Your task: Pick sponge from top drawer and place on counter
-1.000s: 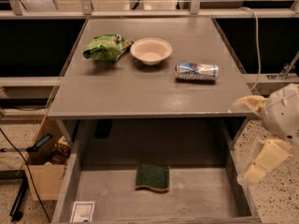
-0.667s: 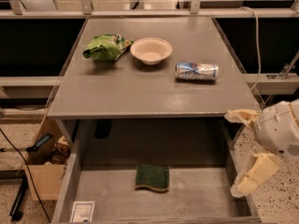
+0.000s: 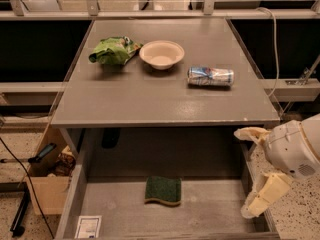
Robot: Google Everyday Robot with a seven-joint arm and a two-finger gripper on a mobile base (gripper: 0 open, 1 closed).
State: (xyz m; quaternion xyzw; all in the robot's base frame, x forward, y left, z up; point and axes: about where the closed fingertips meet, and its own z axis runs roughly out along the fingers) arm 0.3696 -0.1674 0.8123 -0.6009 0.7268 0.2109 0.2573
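The sponge (image 3: 163,190), dark green on top with a pale yellow wavy edge, lies flat in the middle of the open top drawer (image 3: 212,214), a shallow grey tray with a white label sticker at its front left. The grey counter (image 3: 165,96) lies above and behind the drawer. My gripper (image 3: 252,171) is at the right edge of the view, over the drawer's right wall and below the counter's front right corner. Its two cream fingers (image 3: 265,194) are spread wide apart and hold nothing. It is well to the right of the sponge.
On the counter stand a bright green snack bag (image 3: 114,50), a cream bowl (image 3: 161,54) and a can on its side (image 3: 210,76). A cardboard box (image 3: 50,176) with tools stands on the floor to the left. Cables run at the left and right.
My gripper has moved left and down, from beside the counter's right corner towards the drawer's right wall. The sponge and the things on the counter have not moved.
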